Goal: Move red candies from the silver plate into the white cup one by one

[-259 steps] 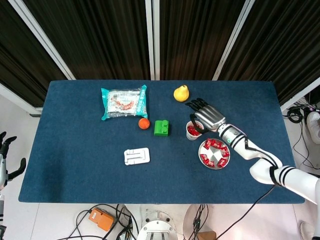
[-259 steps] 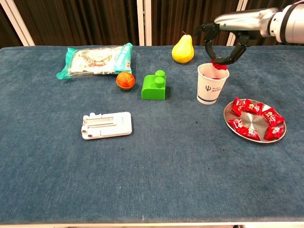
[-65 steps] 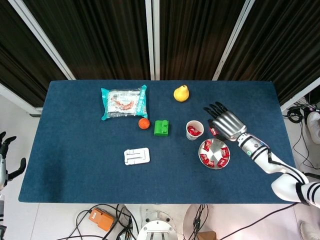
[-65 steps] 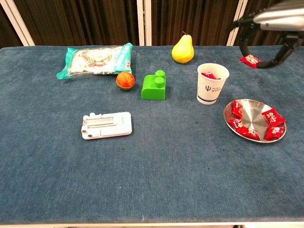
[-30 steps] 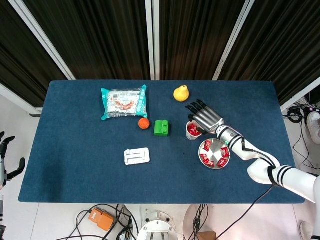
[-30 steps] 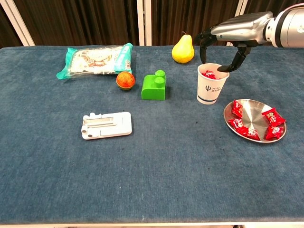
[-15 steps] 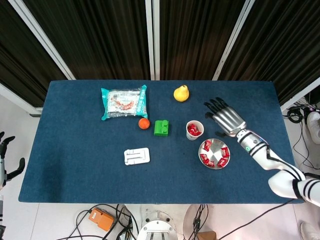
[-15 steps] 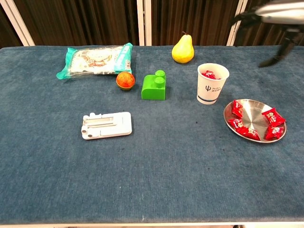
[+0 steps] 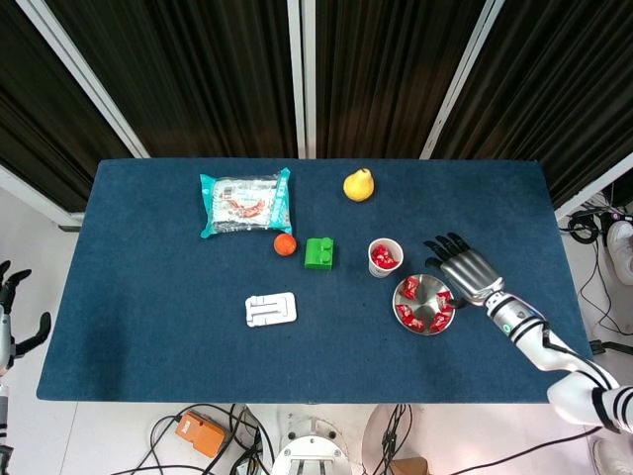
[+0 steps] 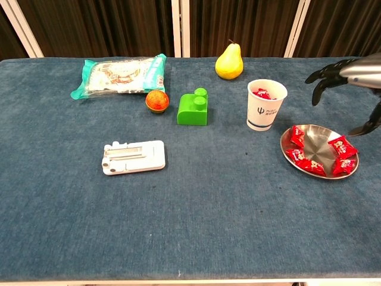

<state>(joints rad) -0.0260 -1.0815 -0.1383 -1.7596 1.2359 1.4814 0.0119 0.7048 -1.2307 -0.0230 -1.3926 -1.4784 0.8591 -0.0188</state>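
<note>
The silver plate (image 10: 319, 148) lies at the right of the table with several red candies (image 10: 312, 166) around its rim. Left of it stands the white cup (image 10: 265, 111), with red candies (image 10: 260, 93) inside. My right hand (image 10: 357, 76) hovers above the plate's far right side with fingers spread and nothing in them. From the head view the right hand (image 9: 465, 269) sits at the right edge of the plate (image 9: 423, 292), beside the cup (image 9: 385, 256). My left hand (image 9: 14, 315) hangs off the table's left edge, empty, its fingers apart.
A yellow pear (image 10: 229, 61) stands behind the cup. A green block (image 10: 193, 107) and an orange ball (image 10: 157, 100) sit to the cup's left. A snack bag (image 10: 119, 74) lies at the back left and a white flat holder (image 10: 133, 157) mid-table.
My right hand dropped a candy into the cup a second ago, swung away to the right, and has now come down over the plate's right side. The left hand stayed put.
</note>
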